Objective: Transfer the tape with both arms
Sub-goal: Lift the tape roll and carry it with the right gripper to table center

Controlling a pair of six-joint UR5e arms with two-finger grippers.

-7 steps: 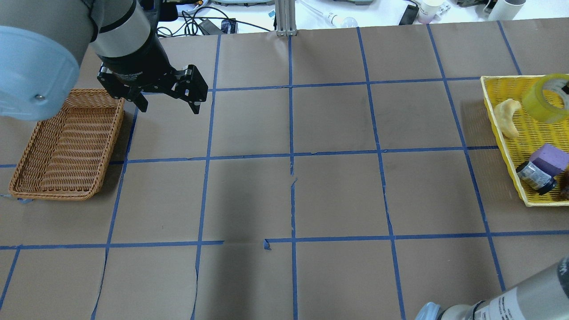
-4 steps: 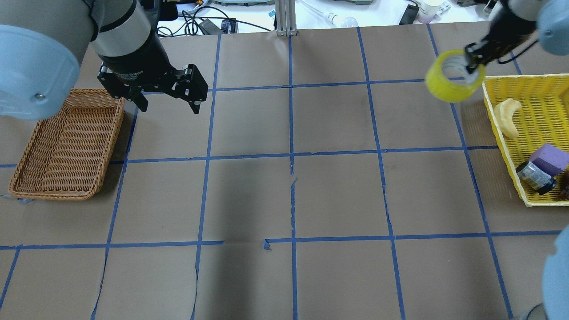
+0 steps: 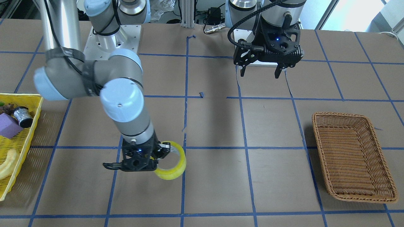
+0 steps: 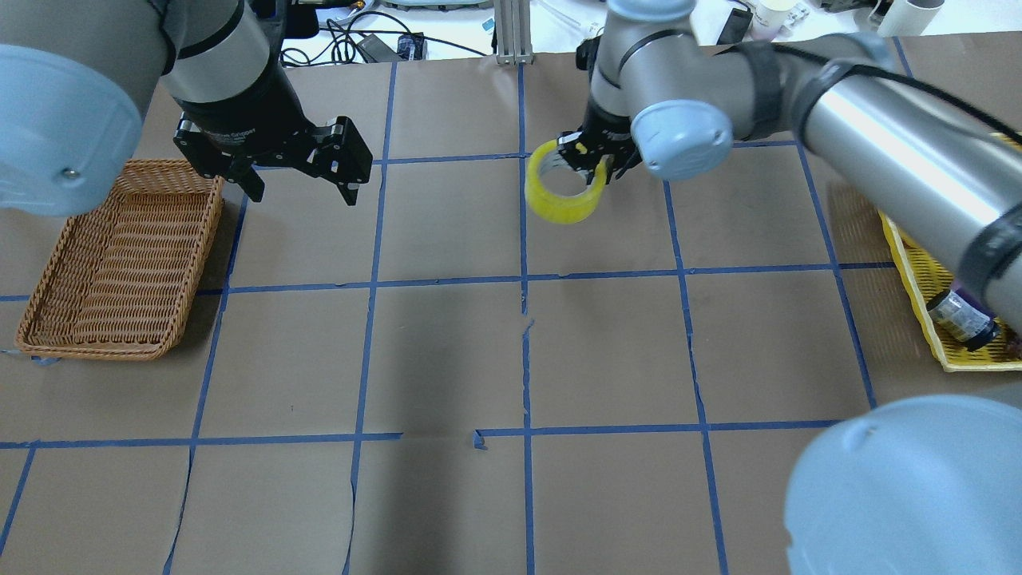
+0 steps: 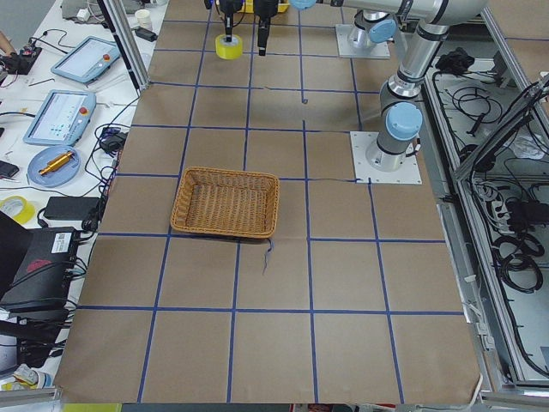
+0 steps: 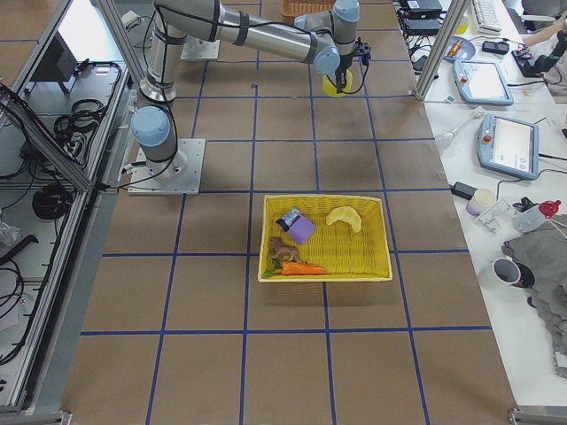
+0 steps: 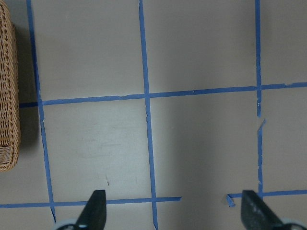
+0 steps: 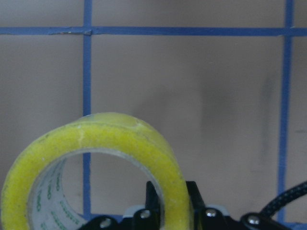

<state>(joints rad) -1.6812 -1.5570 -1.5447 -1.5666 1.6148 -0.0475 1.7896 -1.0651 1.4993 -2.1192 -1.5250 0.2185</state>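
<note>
In the overhead view, the wicker basket (image 4: pixel 120 255) lay at 9 o'clock on the desk (image 4: pixel 607 351), and nothing showed inside it. I judge it was the place where the tape should end.

Just beside its far corner, at about 10 o'clock, the left claw (image 4: pixel 304 192) hovered above the desk and pointed down. Its fingers were spread wide with nothing between them. My guess is that it was kept open and near the basket so that it could receive the roll.

At 3 o'clock from this claw, well apart from it, the tape (image 4: pixel 563 209) was in the right claw (image 4: pixel 589 160), near 12 o'clock from the desk's middle. The claw was closed on the wall of the roll: one finger inside the hole, the other outside, as the right wrist view showed. The roll was tilted, its hole turned partly upward. This hold left most of the ring free, which should give the other claw a place to take it. Whether the lower edge touched the desk, I cannot tell.

At 3 o'clock stood the yellow basket (image 6: pixel 363 252), with several small things in it.

The hand-over was not yet done.
</note>
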